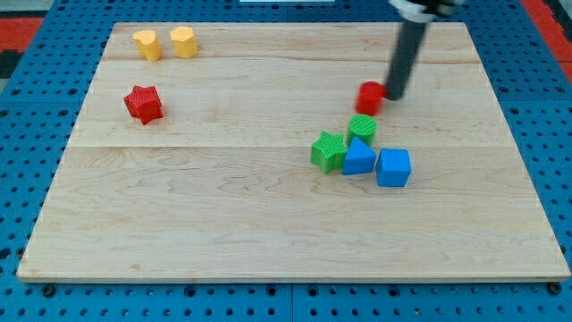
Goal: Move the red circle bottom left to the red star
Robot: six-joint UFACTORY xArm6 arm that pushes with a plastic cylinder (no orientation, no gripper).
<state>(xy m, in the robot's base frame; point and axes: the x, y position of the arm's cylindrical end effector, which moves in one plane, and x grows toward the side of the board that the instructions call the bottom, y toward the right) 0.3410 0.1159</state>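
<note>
The red circle [369,97] lies on the wooden board right of centre, toward the view's top. My tip [392,96] sits right against the circle's right side. The rod slants up to the view's top edge. The red star [143,104] lies far off at the view's left, at about the same height as the circle.
A green circle [362,128], a green star [329,150], a blue triangular block [357,157] and a blue cube [393,167] cluster just below the red circle. Two yellow blocks [147,44] [183,41] lie at the top left. The board [268,224] rests on a blue pegboard.
</note>
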